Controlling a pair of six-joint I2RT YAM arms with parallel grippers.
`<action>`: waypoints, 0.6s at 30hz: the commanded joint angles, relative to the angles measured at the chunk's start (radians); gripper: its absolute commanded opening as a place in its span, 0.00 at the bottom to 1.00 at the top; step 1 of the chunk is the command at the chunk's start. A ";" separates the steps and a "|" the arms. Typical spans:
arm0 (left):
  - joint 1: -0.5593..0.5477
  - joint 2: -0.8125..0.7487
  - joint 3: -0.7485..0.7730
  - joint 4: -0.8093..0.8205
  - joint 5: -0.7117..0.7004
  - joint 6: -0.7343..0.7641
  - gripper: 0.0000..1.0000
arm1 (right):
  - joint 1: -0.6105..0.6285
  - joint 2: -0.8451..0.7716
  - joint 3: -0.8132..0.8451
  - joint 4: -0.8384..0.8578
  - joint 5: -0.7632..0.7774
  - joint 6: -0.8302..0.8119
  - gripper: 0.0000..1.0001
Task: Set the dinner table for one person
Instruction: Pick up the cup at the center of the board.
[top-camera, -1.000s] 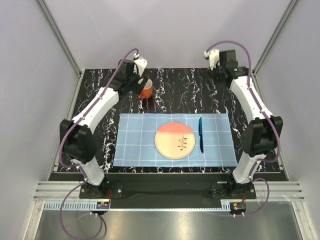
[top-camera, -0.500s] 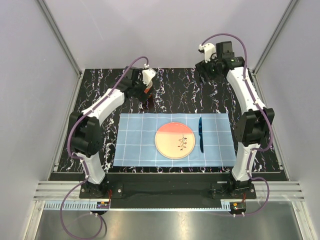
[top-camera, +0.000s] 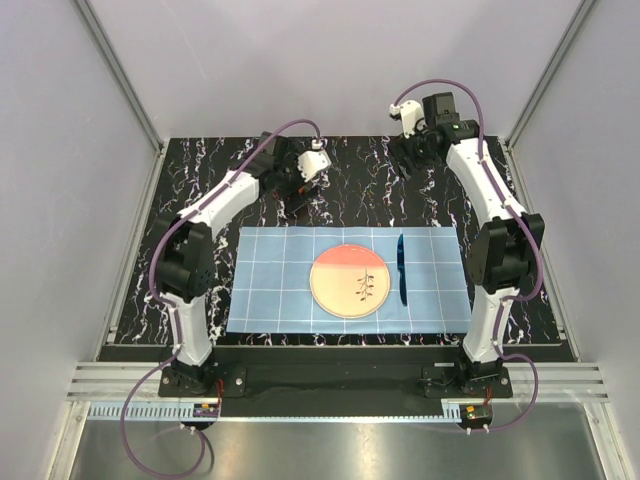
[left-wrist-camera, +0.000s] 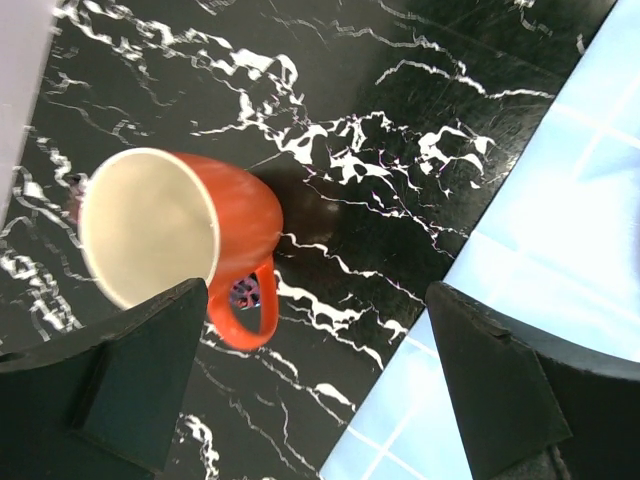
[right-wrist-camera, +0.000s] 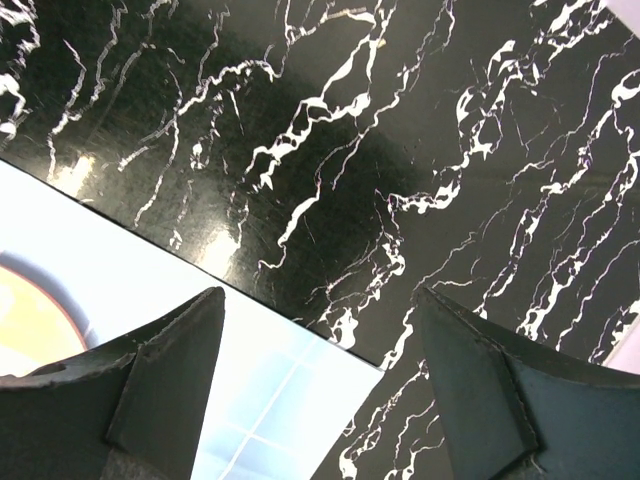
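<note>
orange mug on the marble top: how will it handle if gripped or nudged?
The orange mug looks like glazed ceramic: probably rigid, heavyish, slick and chippable. Its wide body, apparently upright on the dinner table, should slide rather than tip. The side handle may make it swivel when pushed.

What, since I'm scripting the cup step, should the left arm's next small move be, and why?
Probably slide the left gripper sideways until the orange ceramic mug is centred in it. The gripper is open, but its wrist view shows the mug off to one side, on the black marble-streaked tabletop beyond the light-blue checked cloth mat; closing now would likely miss it.
</note>
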 joint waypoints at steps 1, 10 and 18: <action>0.002 0.032 0.072 -0.003 0.035 0.032 0.99 | 0.007 -0.062 -0.014 0.028 0.031 -0.023 0.84; 0.012 0.093 0.134 -0.010 -0.017 0.040 0.99 | 0.007 -0.069 -0.022 0.034 0.025 -0.006 0.82; 0.024 0.141 0.189 -0.011 -0.040 0.032 0.98 | 0.007 -0.072 -0.020 0.036 0.025 -0.003 0.82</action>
